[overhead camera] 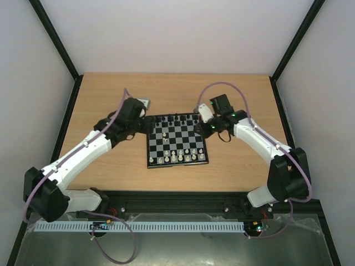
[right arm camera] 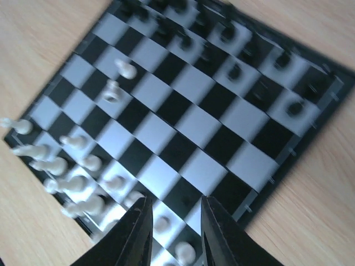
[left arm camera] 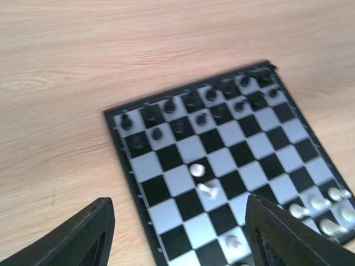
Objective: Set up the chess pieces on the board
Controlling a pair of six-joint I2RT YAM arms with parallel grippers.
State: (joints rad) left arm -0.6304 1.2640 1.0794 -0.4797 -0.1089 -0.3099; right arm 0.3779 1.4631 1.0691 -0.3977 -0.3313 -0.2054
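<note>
Chess pieces (overhead camera: 177,157) stand on the board (overhead camera: 186,138), which lies in the middle of the table (overhead camera: 127,172). The black set fills the two far rows and the cream set fills the two near rows. Two cream pieces (left arm camera: 197,169) sit apart from their set on the squares between, towards the left side.

**Handling.** Treat each piece as light, rigid and smooth. It will probably tip or flick sideways under an off-centre squeeze. Take hold from above, one finger on either side of the narrow upper part, and keep clear of the neighbours, which stand just beside one another in the rows.

**Orientation.** The long axis of a standing piece runs straight up from its base, head uppermost. In the rows the pieces appear upright. The wrist views show one stray cream piece upright and the other lying on its side.

**Grippers.** The left gripper (left arm camera: 178,202) hangs over the left part of the board, its fingers spread wide with nothing between them. The right gripper (right arm camera: 176,200) hangs over the right part of the board, its fingers a narrow gap apart, and that gap shows board squares and cream pieces below.
</note>
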